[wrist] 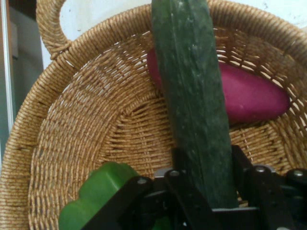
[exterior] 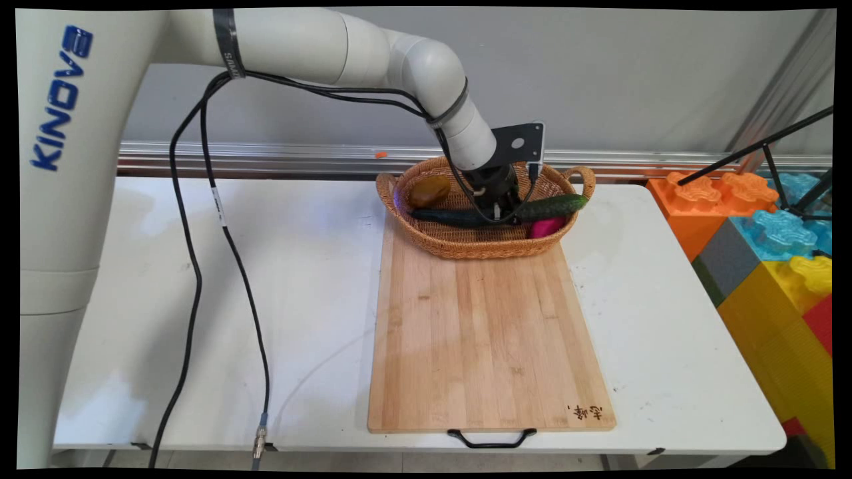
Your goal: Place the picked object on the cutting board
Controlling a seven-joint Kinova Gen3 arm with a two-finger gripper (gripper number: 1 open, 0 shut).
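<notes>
Gripper down in basket, fingers closed round cucumber, prob. firm. Magenta veg at 2 o'clock. Cucumber not lifted out yet.

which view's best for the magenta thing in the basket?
Hand view: the magenta thing shows large, lying under the cucumber against the basket wall. The main view shows only a sliver beside the claw.

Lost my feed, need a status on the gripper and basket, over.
Black gripper down inside woven wicker basket, shut on long dark green cucumber. Magenta vegetable under cucumber. Green pepper beside fingers.
</notes>
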